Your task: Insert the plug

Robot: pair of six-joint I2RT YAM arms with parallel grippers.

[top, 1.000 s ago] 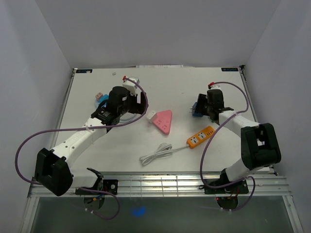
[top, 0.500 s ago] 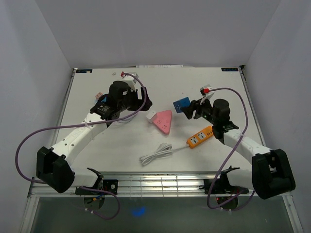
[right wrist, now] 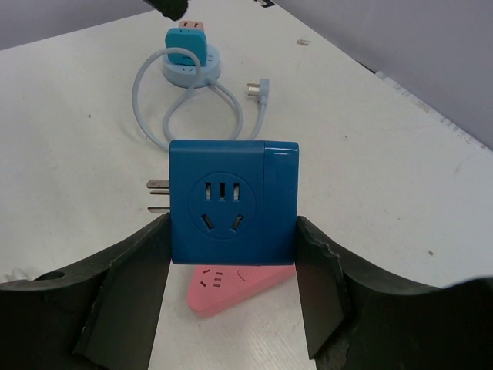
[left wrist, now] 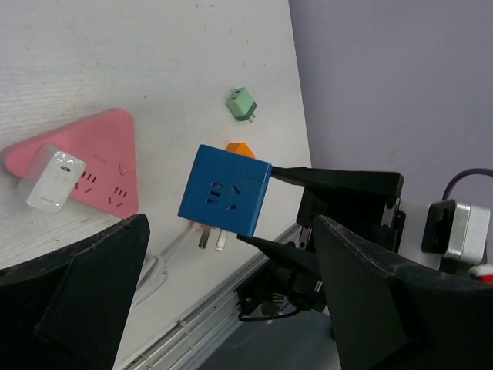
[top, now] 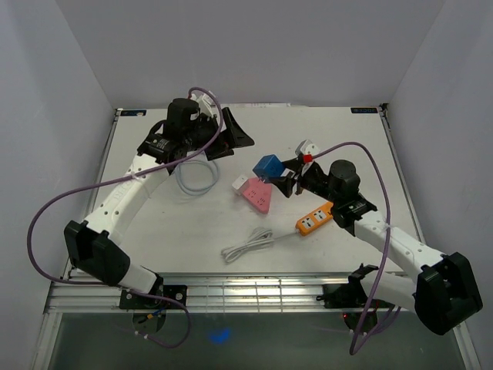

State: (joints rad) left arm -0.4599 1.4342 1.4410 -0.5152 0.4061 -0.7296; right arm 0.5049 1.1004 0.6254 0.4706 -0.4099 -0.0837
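My right gripper [top: 274,173] is shut on a blue cube adapter plug [top: 268,166], with one finger on each side of it [right wrist: 231,200]. It holds the cube in the air just right of and above the pink triangular power strip [top: 260,197]. The cube's metal prongs [right wrist: 158,196] stick out to the left in the right wrist view. A white charger [top: 240,184] sits in the pink strip's left end. My left gripper [top: 233,137] is open and empty, raised over the back of the table. It looks across at the cube [left wrist: 225,191] and the pink strip [left wrist: 100,166].
An orange power strip [top: 318,217] with a bundled white cord [top: 248,245] lies right of centre. A light blue round socket [right wrist: 187,60] with a looped cable [top: 196,176] lies at the left. A small green adapter [left wrist: 241,104] sits beyond the cube.
My right gripper has carried the blue cube leftward from the right side to the pink strip. My left arm has risen and swung toward the back, uncovering the light blue cable.
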